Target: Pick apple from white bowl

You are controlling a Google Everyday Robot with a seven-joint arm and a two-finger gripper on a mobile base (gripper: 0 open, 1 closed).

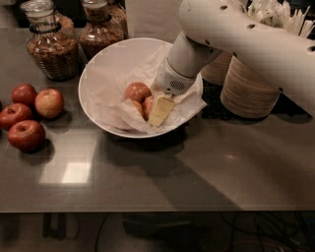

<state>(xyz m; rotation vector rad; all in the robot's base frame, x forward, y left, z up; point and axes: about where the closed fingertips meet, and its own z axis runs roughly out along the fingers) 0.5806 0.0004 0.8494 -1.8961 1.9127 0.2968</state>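
The white bowl (98,74) sits at the table's middle, lined with crumpled white paper (118,110). Three reddish apples lie in it: one (137,91) near the centre, another (146,105) just in front, partly wrapped by the paper, and a third close by. My gripper (158,111) reaches down into the bowl from the upper right, its cream tip right beside the front apple and touching or nearly touching it. The white arm (236,39) hides the bowl's right rim.
Several red apples (29,110) lie on the table at the left. Two glass jars (51,47) stand behind the bowl. Stacked beige paper bowls (248,86) and a holder of cutlery (275,15) stand at the right, under the arm.
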